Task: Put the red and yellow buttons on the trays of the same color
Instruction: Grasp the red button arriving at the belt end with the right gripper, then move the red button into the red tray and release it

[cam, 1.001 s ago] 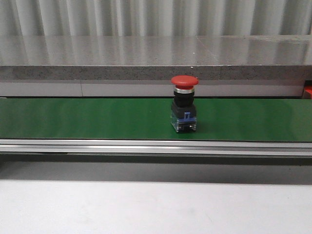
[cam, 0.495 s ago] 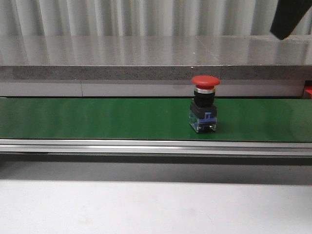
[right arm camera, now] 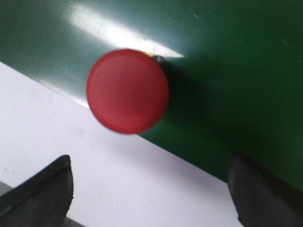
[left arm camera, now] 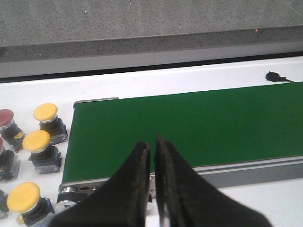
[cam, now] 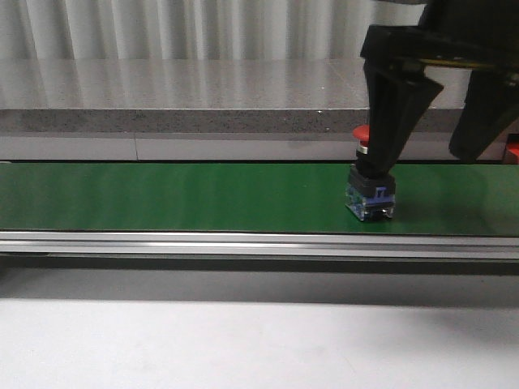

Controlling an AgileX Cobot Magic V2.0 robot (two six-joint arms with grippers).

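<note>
The white desk (cam: 259,344) is closest. Behind it, the red button (cam: 371,194) stands on the green belt (cam: 162,198). My right end effector (cam: 434,121) hangs over it, fingers wide apart, not touching. My left end effector (left arm camera: 152,189) has its fingers together, holding nothing. No trays show, so all sorting is left. A second ago the button sat further left and my arm wasn't there.
</note>
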